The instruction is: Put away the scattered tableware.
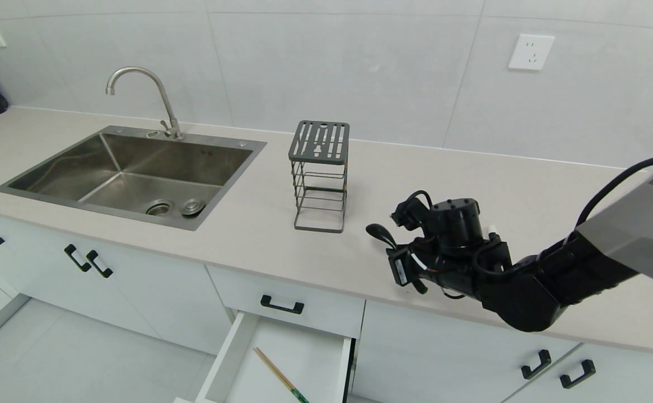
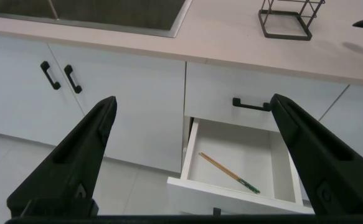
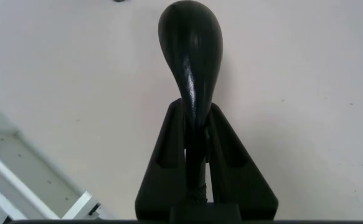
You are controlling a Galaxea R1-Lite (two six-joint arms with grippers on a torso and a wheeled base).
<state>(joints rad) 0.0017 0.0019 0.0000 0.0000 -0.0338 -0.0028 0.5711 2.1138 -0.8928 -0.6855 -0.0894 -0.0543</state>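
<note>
- Right gripper (image 1: 398, 258): clamped on the handle of a glossy black spoon (image 1: 381, 233), bowl forward, just above the pale beige counter (image 1: 472, 184) near its front edge.
- Left gripper (image 2: 193, 106): spread wide, empty, in front of the open white drawer (image 2: 243, 146).
- Drawer holds wooden, green-tipped chopsticks (image 2: 229, 173).
- Step, by my judgement: spoon in hand, carry pending.
- Next: clear the counter edge, lower into the drawer, release.

The head view looks forward and down across the counter (image 1: 500, 184) and the open drawer (image 1: 304, 347). The left wrist view faces that same drawer and the wire rack (image 1: 319, 143) from low and farther out; the right wrist view looks down close on the counter.
</note>
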